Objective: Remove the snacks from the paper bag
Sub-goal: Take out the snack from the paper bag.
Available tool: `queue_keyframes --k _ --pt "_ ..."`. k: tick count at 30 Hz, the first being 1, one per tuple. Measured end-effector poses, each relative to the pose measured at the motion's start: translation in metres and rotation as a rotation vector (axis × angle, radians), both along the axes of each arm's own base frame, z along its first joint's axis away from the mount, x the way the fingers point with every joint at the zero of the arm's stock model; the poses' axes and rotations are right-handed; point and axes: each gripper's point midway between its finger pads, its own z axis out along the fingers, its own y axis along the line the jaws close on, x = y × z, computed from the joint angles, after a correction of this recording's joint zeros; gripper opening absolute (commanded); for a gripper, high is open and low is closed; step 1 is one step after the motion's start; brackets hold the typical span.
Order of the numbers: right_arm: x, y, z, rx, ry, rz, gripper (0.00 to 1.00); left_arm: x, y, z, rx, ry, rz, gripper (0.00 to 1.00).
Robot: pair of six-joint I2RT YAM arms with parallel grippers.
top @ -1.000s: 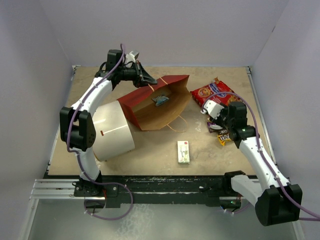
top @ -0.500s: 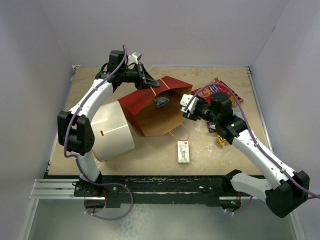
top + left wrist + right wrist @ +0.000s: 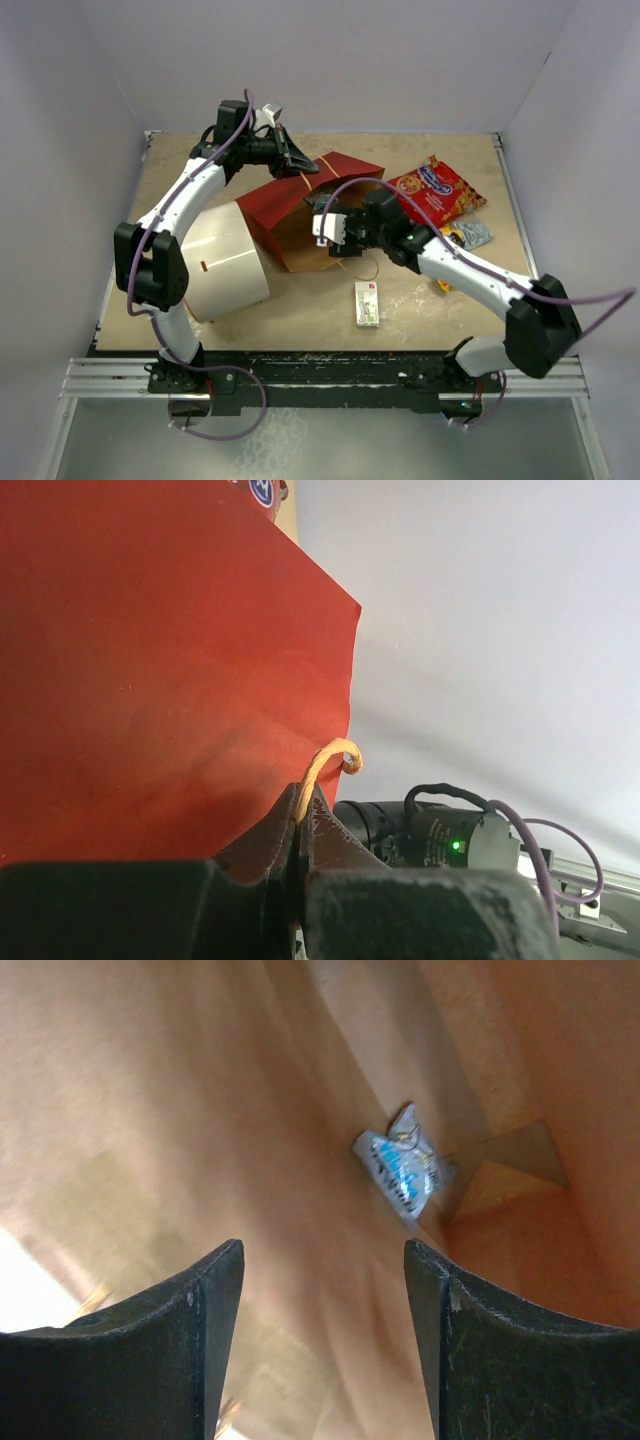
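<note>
The red paper bag [image 3: 272, 205] lies on its side in the middle of the table, mouth toward the right; its red outside fills the left wrist view [image 3: 150, 660]. My left gripper [image 3: 300, 163] is shut on the bag's twisted handle [image 3: 322, 765] and holds the upper edge up. My right gripper [image 3: 322, 226] is open and reaches into the bag's mouth. A pale blue wrapper [image 3: 405, 1172] lies on the brown inside, ahead of my open fingers. The red cookie bag [image 3: 440, 190] and small packets [image 3: 470, 236] lie on the table at the right.
A big white cylinder [image 3: 225, 262] lies on its side left of the bag. A small flat white-and-green box [image 3: 367, 303] lies in front of the bag. A yellow pack [image 3: 443, 285] shows under my right arm. Walls close the table on three sides.
My right arm has swung left from the snack pile at the right into the bag's mouth. My left gripper has kept its hold on the handle.
</note>
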Motion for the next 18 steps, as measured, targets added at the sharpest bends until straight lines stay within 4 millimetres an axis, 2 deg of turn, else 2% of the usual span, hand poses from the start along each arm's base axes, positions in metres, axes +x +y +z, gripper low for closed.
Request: queue_keyframes --k 5,12,16,18 --pt "0.019 0.016 0.009 0.047 -0.034 -0.006 0.65 -0.001 0.000 -0.001 0.003 0.000 -0.005 0.00" --pt "0.029 0.017 0.013 0.082 -0.049 -0.021 0.65 -0.003 0.001 -0.002 0.008 -0.007 -0.016 0.00" --pt "0.035 0.016 0.004 0.046 -0.075 0.002 0.66 -0.004 0.000 0.002 0.001 -0.013 -0.026 0.00" --pt "0.040 0.016 -0.012 -0.003 -0.082 0.024 0.68 -0.005 0.000 0.006 -0.004 -0.019 -0.031 0.00"
